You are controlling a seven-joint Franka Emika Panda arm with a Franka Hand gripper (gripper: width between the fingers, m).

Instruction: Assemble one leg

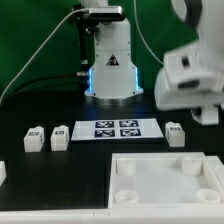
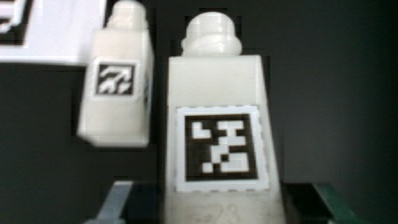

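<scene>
In the wrist view a white leg [image 2: 217, 120] with a black-and-white tag fills the middle, its base set between the two fingers [image 2: 123, 198] of my gripper [image 2: 217, 202], which is shut on it. Beyond it another leg [image 2: 116, 85] rests on the dark table. In the exterior view my gripper [image 1: 204, 112] hangs blurred above the table at the exterior view's right, over a leg [image 1: 177, 133] that lies on the table. The leg it holds shows there as a white block below the hand. Two more legs [image 1: 35, 137] [image 1: 58, 137] lie at the exterior view's left.
The marker board [image 1: 117, 128] lies in front of the robot base [image 1: 110, 70]. A large white square tray-like part [image 1: 165, 182] with corner sockets lies at the front. A small white piece [image 1: 2, 172] shows at the left edge. A cable runs behind.
</scene>
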